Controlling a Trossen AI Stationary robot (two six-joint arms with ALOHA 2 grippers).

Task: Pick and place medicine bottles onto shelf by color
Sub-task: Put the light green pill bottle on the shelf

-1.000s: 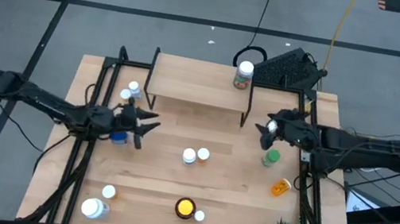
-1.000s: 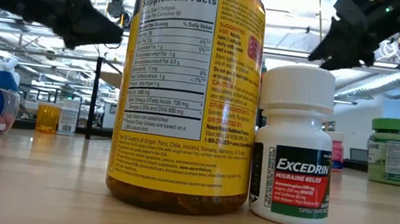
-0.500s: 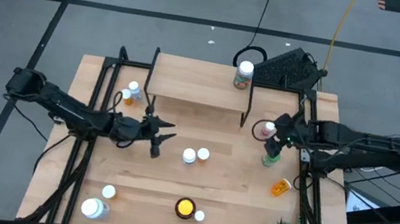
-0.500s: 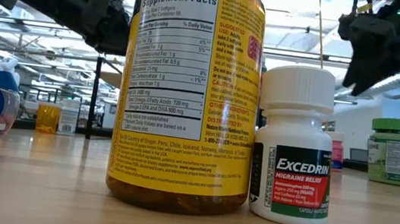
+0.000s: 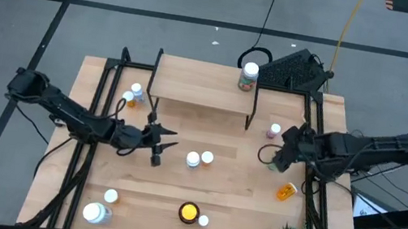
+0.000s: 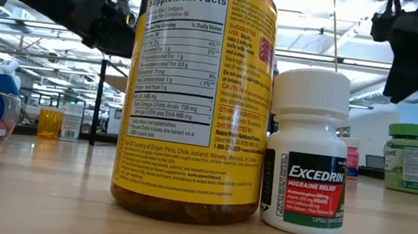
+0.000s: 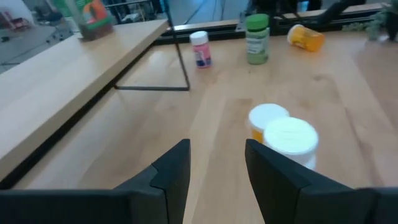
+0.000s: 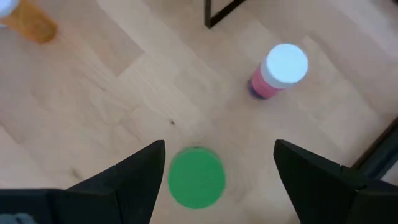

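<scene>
Right gripper (image 8: 214, 163) moved down over the green bottle (image 8: 196, 176), fingers spread wide, nothing held; in the high view the arm hides that bottle. Pink bottle (image 5: 275, 130) now sits free beside the shelf (image 5: 200, 85) leg. Left gripper (image 7: 216, 163) moved inward and down, open and empty, facing 2 white-capped bottles (image 7: 283, 134) mid-table. Shelf holds 1 bottle (image 5: 249, 76). Low view: big amber jar (image 6: 199, 92) blocks the middle of the table.

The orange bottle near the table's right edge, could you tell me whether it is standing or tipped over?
Tipped over. The orange bottle lies on its side in the overhead view, and the left wrist view shows it lying lengthwise too.
</scene>
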